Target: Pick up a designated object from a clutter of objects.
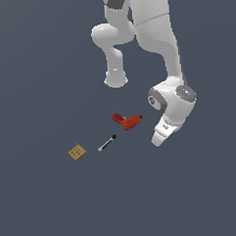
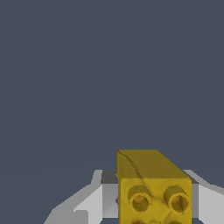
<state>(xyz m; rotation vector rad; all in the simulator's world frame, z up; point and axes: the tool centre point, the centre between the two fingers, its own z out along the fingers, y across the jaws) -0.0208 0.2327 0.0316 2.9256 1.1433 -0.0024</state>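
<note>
The yellow block sits right between the fingers in the wrist view, very close to the camera, with its round studs facing us. The gripper looks like it is pinching the block, with a grey finger on each side, but the spots where finger meets block are hard to see, so this is a guess. In the exterior view the gripper hangs off to the right of the other things, and the block itself is hidden there. The red tool, the pen and the tan square lie on the floor, well apart from the arm. What could go wrong? The block is small and its sides look smooth, so it could slip out if the squeeze is weak or the arm moves fast. It also seems to sit a little to one side between the fingers, so it might twist and pop free. If it falls, it could bounce and land near the red tool, and then it would be harder to grab again.
</note>
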